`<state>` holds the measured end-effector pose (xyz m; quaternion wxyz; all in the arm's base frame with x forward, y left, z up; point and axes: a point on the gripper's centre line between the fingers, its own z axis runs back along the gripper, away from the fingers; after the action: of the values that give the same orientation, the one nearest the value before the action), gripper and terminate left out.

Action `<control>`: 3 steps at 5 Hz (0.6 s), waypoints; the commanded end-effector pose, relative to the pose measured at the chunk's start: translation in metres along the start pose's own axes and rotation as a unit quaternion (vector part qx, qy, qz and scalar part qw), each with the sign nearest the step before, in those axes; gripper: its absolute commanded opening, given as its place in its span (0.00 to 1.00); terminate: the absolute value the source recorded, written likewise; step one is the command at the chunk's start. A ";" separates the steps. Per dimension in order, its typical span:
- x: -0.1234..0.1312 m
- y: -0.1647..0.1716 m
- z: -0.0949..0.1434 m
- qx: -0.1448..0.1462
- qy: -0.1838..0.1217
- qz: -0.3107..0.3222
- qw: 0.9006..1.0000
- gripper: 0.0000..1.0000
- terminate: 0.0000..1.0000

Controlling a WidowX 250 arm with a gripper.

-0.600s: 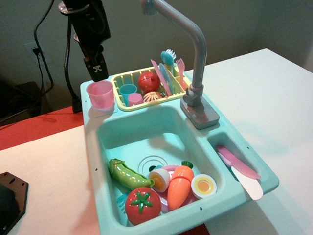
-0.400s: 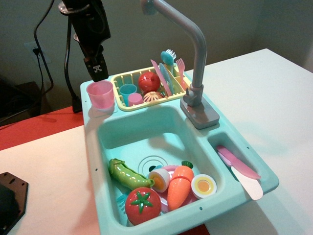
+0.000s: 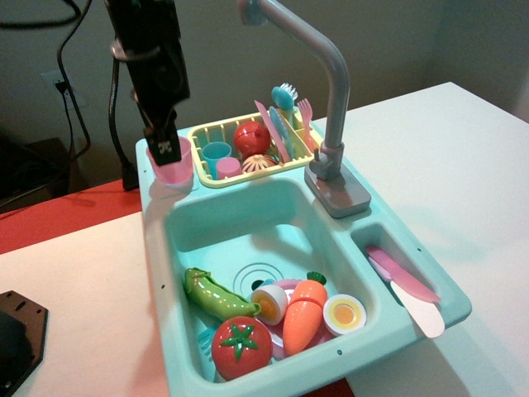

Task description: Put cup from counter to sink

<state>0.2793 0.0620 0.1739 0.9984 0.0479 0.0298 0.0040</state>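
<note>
A black robot gripper reaches down at the pale pink cup, which stands upright on the mint-teal counter at the far left corner of the toy sink. The fingertip end sits at the cup's mouth, covering part of its rim from this angle; whether the fingers are spread or closed, and whether they grip the cup's wall, cannot be told from this single view.

Just right of the cup, a yellow dish rack holds a small blue cup, a smaller pink cup, a red ball-shaped toy and upright utensils. The tall grey faucet rises right of the rack, behind the basin.

Well in front of the cup, the basin's floor carries a green pea pod, a tomato, a carrot and two egg halves. A pink knife lies in the side compartment right of the basin.
</note>
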 end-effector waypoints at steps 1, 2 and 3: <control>-0.007 -0.001 -0.002 0.012 -0.012 0.005 1.000 1.00 0.00; -0.012 -0.001 -0.012 0.018 -0.012 0.010 1.000 1.00 0.00; -0.013 -0.001 -0.013 0.018 -0.028 0.011 0.999 0.00 0.00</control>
<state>0.2658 0.0607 0.1477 0.9977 0.0624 0.0243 0.0046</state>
